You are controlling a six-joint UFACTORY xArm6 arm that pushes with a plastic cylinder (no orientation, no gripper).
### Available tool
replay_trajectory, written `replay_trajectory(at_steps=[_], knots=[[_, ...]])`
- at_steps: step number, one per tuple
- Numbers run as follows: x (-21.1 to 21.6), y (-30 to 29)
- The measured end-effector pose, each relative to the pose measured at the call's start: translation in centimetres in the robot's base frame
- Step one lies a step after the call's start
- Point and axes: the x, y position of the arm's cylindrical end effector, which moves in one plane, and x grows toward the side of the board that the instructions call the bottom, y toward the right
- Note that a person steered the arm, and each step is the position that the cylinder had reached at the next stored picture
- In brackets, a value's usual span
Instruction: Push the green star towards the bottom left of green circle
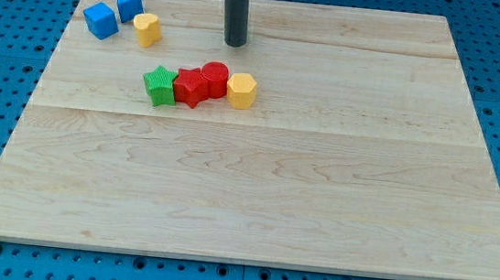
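Observation:
The green star lies on the wooden board, left of centre in the upper half. It touches a red star on its right. No green circle shows in the view. My tip stands near the view's top, above and to the right of the green star, apart from every block. It is just beyond the red cylinder.
A yellow hexagon sits at the right end of the row with the red cylinder. Two blue blocks and a yellow block lie at the top left. The board rests on a blue pegboard.

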Motion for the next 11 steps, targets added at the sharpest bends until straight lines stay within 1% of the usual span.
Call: replay_trajectory(at_steps=[2, 3, 4, 5, 6, 7, 8, 9, 11], knots=[[0.0, 0.1], [0.5, -1.3], [1.8, -7.9], [6.5, -11.8], [12.7, -12.4], [14.4, -8.5], [12.1, -5.9], [10.4, -4.8], [10.2, -4.7]])
